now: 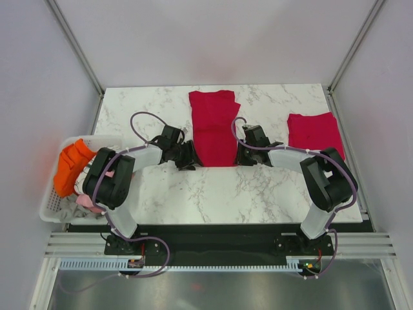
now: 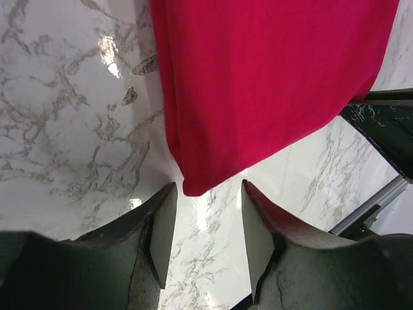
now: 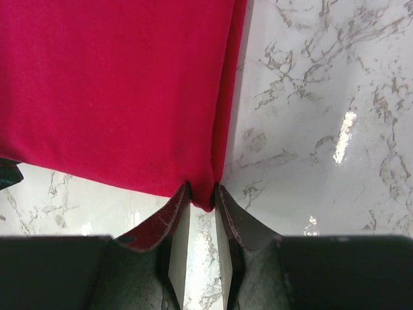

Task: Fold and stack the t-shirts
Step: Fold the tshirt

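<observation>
A long shirt (image 1: 213,126), folded into a strip, is laid at the middle of the table (image 1: 271,194), running from 12 to 6 o'clock. Its near left corner is seen in the gap at the tips of the left gripper (image 2: 208,188), whose fingers are half open and still closing, holding nothing. Its near right corner is pinched by the right gripper (image 3: 201,188), fingers drawn almost together on the cloth. A square shirt (image 1: 315,132) is laid at 3 o'clock, well apart. At 9 o'clock a basket (image 1: 51,210) is set, with orange cloth (image 1: 72,165) heaped in it.
</observation>
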You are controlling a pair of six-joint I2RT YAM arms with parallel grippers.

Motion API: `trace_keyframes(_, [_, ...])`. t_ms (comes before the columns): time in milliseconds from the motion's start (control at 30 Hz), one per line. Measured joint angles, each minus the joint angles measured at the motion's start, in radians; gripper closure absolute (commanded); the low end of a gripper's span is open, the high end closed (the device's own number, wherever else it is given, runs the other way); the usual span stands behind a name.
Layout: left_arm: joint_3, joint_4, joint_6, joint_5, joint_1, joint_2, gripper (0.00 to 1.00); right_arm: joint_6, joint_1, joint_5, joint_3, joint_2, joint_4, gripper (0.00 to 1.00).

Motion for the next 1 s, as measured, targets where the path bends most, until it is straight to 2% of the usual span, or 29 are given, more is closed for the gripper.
trace_keyframes(300, [0.013, 0.003, 0.0, -0.005, -0.003, 0.016, 0.53, 0.0, 0.0, 0.0, 0.0, 0.0, 0.0, 0.71])
trace_keyframes(333, [0.015, 0.002, 0.0, -0.007, -0.003, 0.018, 0.58, 0.0, 0.0, 0.0, 0.0, 0.0, 0.0, 0.71])
trace_keyframes(400, [0.023, -0.007, -0.001, -0.022, -0.003, 0.022, 0.62, 0.0, 0.0, 0.0, 0.0, 0.0, 0.0, 0.71])
trace_keyframes(667, [0.051, -0.037, 0.0, -0.061, -0.002, 0.035, 0.63, 0.0, 0.001, 0.0, 0.0, 0.0, 0.001, 0.71])
trace_keyframes(700, [0.052, -0.038, 0.0, -0.064, -0.001, 0.035, 0.66, 0.0, 0.001, 0.0, 0.0, 0.0, 0.001, 0.71])
trace_keyframes(767, [0.052, -0.042, 0.0, -0.068, 0.003, 0.035, 0.83, 0.0, 0.002, 0.0, 0.0, 0.0, 0.001, 0.72])
trace_keyframes(800, [0.052, -0.043, 0.0, -0.072, 0.005, 0.035, 0.91, 0.0, 0.002, 0.0, 0.0, 0.0, 0.002, 0.76])
trace_keyframes(833, [0.052, -0.045, 0.0, -0.074, 0.006, 0.035, 0.98, -0.001, 0.002, 0.0, 0.0, 0.0, 0.002, 0.89])
trace_keyframes(867, [0.053, -0.045, 0.002, -0.073, 0.007, 0.035, 0.98, -0.006, 0.003, 0.0, 0.0, 0.0, 0.001, 0.97])
trace_keyframes(900, [0.053, -0.045, 0.001, -0.073, 0.007, 0.036, 0.98, -0.007, 0.005, -0.001, -0.001, 0.0, 0.0, 1.0])
trace_keyframes(1000, [0.054, -0.046, 0.001, -0.055, 0.008, 0.037, 0.98, -0.005, 0.013, 0.007, -0.002, 0.0, 0.001, 1.0])
